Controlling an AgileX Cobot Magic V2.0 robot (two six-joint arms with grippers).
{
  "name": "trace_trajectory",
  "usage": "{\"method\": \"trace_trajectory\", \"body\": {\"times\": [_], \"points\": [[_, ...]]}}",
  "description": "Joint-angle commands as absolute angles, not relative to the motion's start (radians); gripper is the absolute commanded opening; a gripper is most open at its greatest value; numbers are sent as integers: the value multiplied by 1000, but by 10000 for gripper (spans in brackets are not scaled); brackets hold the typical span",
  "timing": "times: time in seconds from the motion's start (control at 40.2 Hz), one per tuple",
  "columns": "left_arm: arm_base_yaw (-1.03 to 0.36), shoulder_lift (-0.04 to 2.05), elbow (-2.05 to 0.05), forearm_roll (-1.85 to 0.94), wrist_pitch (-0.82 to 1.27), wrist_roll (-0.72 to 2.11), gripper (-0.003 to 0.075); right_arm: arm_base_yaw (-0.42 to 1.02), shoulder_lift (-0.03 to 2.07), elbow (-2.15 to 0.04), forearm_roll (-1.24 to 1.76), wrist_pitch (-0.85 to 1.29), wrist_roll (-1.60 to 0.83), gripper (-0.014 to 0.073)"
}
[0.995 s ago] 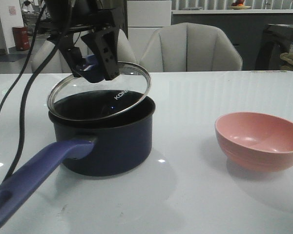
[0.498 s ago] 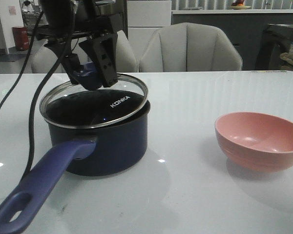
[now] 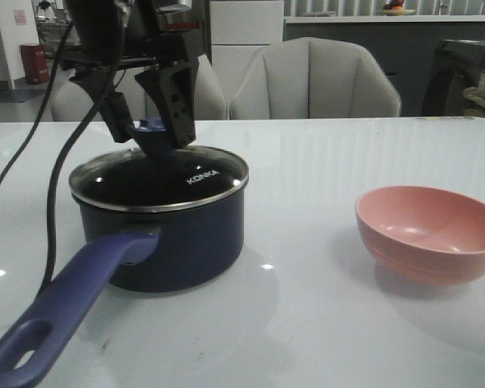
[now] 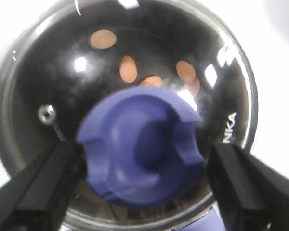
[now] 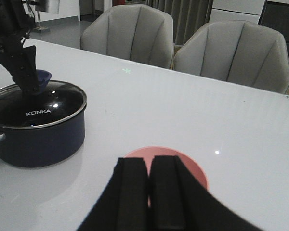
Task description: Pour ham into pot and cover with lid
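Lid (image 3: 158, 179) now seated flat on pot (image 3: 163, 238), no longer tilted.
Left end effector (image 3: 149, 129) fingers flank the knob, contact unclear; ham (image 4: 128, 69) inside; covering looks done.

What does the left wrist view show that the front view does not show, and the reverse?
Only the left wrist view shows the ham: orange pieces lying inside the pot, seen through the glass lid. Its fingers stand apart, one on each side of the knob.

Only the front view shows the pot from outside, its long handle, the empty pink bowl and the chairs.

Both show the lid sitting on the pot and the KONKA lettering.
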State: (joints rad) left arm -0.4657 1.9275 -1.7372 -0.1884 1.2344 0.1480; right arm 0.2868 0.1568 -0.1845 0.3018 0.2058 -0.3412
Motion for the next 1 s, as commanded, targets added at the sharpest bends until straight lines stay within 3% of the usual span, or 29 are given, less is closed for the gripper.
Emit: {"method": "trace_trajectory", "body": {"times": [0.0,0.498,0.746,0.97], "points": [[-474,1875,-1768,-207,1288,143,614,289,168,-210,309,133,-351,155],[-424,1787,-1824,-173,1288,137,607,289,168,-210,309,133,-351,155],[-313,1597,-1619,-132,1274,137,607,289,168,-210,309,133,-351,155],[-171,1369,-1367,-124,1119,137,607,289,168,-210,309,133,-351,155]]}}
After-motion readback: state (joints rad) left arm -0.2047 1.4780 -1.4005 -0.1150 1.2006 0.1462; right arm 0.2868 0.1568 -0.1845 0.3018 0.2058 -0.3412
